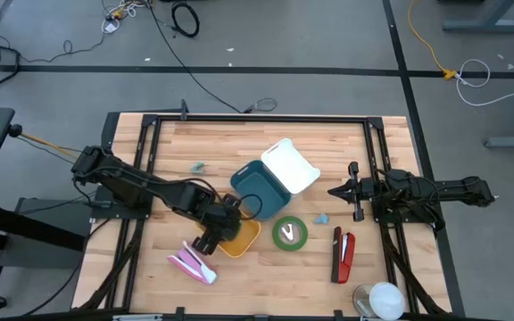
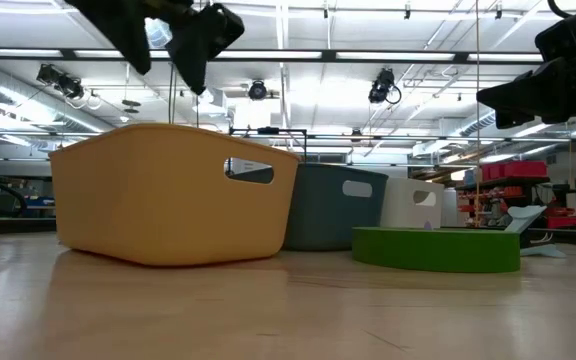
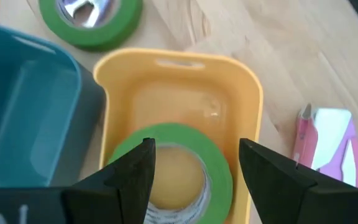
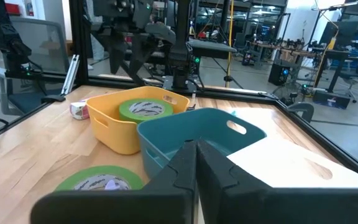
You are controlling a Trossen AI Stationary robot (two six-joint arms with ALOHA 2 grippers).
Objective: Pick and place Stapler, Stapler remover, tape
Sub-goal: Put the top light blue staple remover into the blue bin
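A roll of green tape (image 3: pixel 194 149) lies tilted inside the yellow bin (image 1: pixel 239 239), its upper edge below the bin's rim (image 4: pixel 145 109). My left gripper (image 3: pixel 196 146) hangs open above the bin, one finger over each side of the roll, clear of it (image 2: pixel 163 60). A second green tape roll (image 1: pixel 289 234) lies flat on the table right of the bin. A pink and white tool (image 1: pixel 192 263) lies left of the bin. A red and black tool (image 1: pixel 344 254) lies near the right side. My right gripper (image 1: pixel 335 190) waits shut at the right.
A teal bin (image 1: pixel 257 183) and a white bin (image 1: pixel 290 165) stand just behind the yellow one. Small blue bits (image 1: pixel 198 167) (image 1: pixel 322 218) lie on the wood. A white round object (image 1: pixel 384 299) sits at the near right corner. A black frame (image 1: pixel 257 119) rims the table.
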